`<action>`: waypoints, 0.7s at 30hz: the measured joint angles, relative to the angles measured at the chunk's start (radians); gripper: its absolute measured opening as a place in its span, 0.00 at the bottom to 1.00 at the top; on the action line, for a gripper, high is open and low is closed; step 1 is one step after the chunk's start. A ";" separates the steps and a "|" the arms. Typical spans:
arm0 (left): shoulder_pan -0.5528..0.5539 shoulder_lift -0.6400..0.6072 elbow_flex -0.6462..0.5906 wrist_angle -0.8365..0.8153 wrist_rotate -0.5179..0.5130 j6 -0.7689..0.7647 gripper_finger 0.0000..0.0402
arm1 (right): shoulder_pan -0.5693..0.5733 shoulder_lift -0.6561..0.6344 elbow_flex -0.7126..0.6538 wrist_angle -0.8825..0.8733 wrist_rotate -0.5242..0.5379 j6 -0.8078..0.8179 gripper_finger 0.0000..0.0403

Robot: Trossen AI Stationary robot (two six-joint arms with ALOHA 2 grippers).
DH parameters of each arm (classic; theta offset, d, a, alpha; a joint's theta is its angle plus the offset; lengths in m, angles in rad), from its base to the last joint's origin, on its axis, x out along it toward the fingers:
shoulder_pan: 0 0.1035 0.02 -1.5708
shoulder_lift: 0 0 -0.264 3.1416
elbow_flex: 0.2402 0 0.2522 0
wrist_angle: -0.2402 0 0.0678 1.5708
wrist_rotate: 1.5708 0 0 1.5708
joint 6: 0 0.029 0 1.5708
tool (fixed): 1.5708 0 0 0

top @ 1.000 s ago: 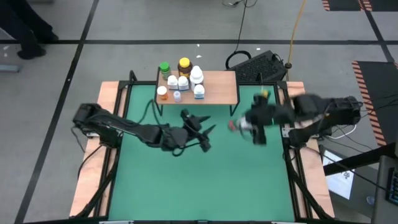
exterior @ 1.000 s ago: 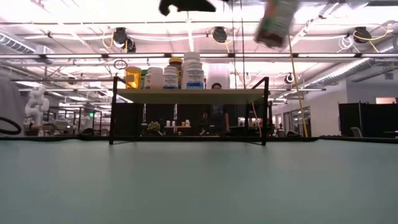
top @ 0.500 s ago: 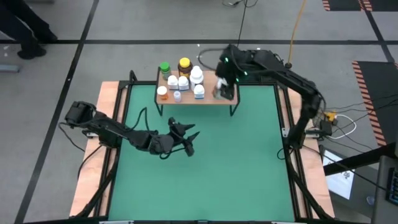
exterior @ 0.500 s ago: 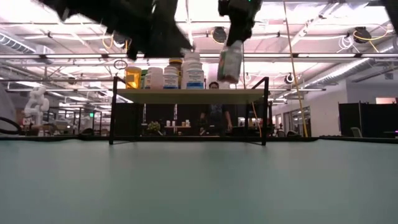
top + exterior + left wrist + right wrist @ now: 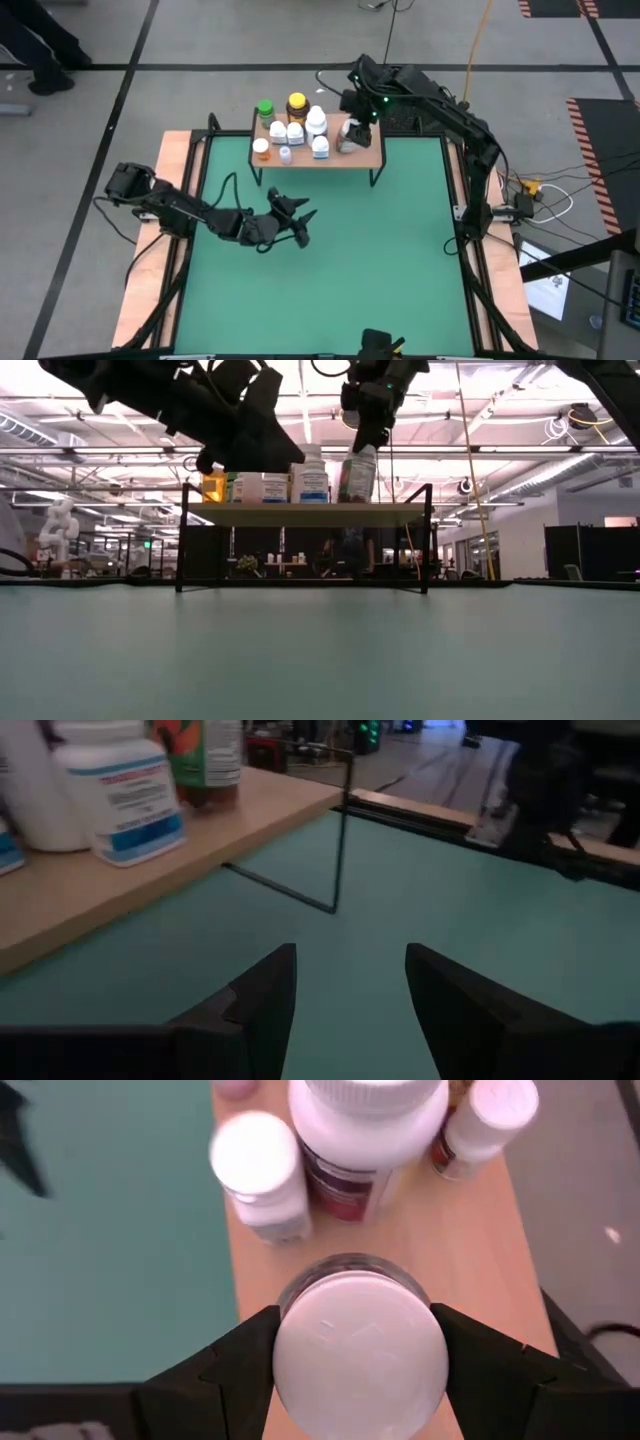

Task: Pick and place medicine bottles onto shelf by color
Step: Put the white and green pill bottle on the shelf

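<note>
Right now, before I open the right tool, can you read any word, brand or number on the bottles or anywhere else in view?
No text can be read anywhere.
White bottle with blue-banded label: print too blurred.
Bottle with orange-and-green label: lettering blurred and cut off.
White-lidded greyish bottle in the right tool: blank lid, label hidden.
Other bottles on the light-wood shelf: too small.

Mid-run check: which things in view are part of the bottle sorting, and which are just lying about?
Job:
- light-wood shelf on black legs
- white-lidded greyish bottle in the right pincer
- cluster of mostly white pill bottles
- green-capped bottle
- left pincer, open, empty

Lying about:
- black keyboard
- yellow cable
</note>
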 joint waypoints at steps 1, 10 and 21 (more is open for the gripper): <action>0.007 0.000 0.000 0.000 -0.001 -0.006 0.48 | -0.003 0.000 0.000 0.005 -0.029 0.000 0.57; 0.026 0.000 0.000 -0.006 -0.002 -0.015 0.48 | 0.019 -0.001 -0.020 0.013 0.023 -0.001 0.62; -0.001 -0.007 0.000 -0.024 -0.064 -0.012 0.48 | 0.018 -0.038 -0.024 0.023 0.022 0.033 0.78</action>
